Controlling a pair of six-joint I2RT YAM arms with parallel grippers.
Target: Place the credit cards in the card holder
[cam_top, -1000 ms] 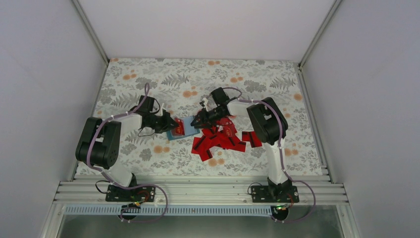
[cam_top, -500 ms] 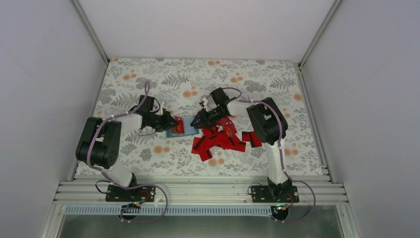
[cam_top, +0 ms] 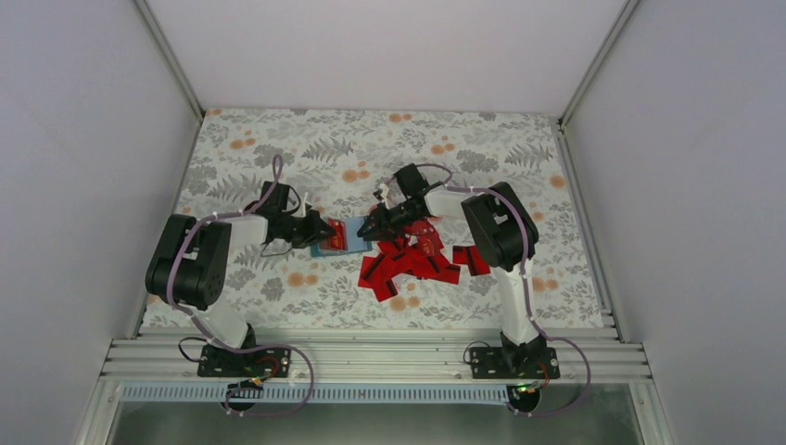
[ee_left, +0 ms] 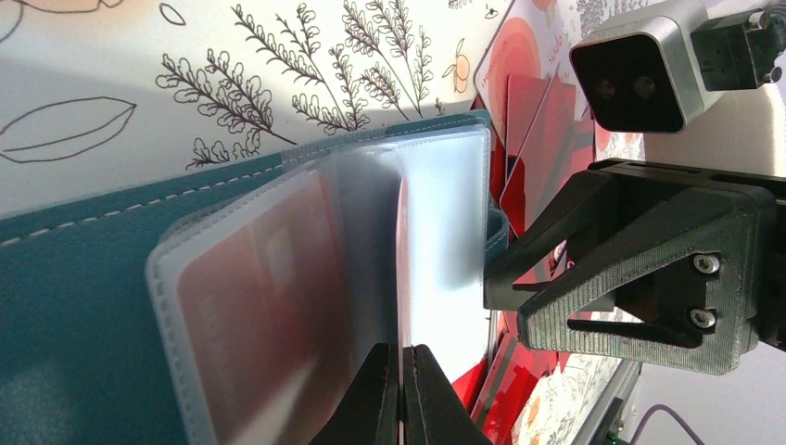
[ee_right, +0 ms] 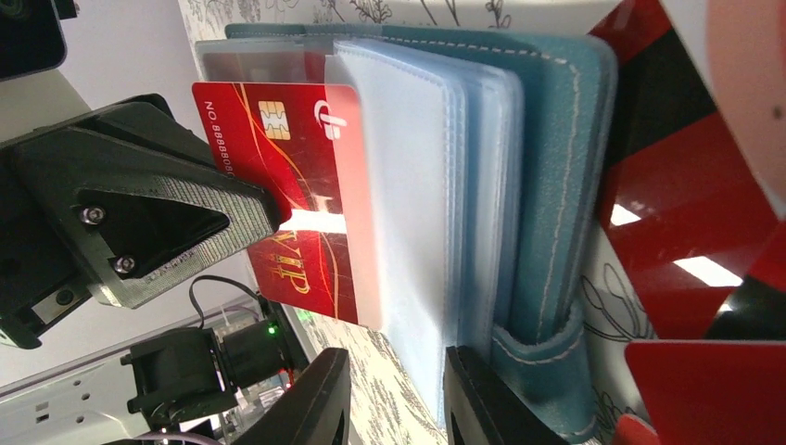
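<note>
Nearest, at the bottom of the left wrist view: left gripper point(ee_left: 400, 394) clenched on a thin sheet seen edge-on. Going by the right wrist view, that sheet looks to be the credit card point(ee_right: 278, 185), pinched at its outer edge with the chip end exposed. Just past the fingertips, the card's far part already tucked under one of the clear leaves point(ee_right: 408, 185) of the card holder point(ee_left: 83, 287), lying open and flat on the floral table point(ee_left: 278, 56) between the two arms. Across the holder, right gripper point(ee_right: 399, 403) released, fingers parted astride the edge of the leaf stack, squeezing nothing visible.

Judged the step in hand: seating this card fully in its pocket. Push straight, square to the pocket mouth, never at a slant, or risk jamming a corner against the pocket's seam. Advance slowly. Slick plastic on plastic, likely to bind suddenly or to shove the light holder across the cloth. Brace the teal cover with the right fingers against that push. Let go only with too little card left outside to pinch, then nudge the last bit home with closed tips. Watch for the leaf buckling.

Farthest, on the right arm's side of the holder: a loose overlapping heap of credit cards point(cam_top: 412, 261) on the table, not yet pocketed.
</note>
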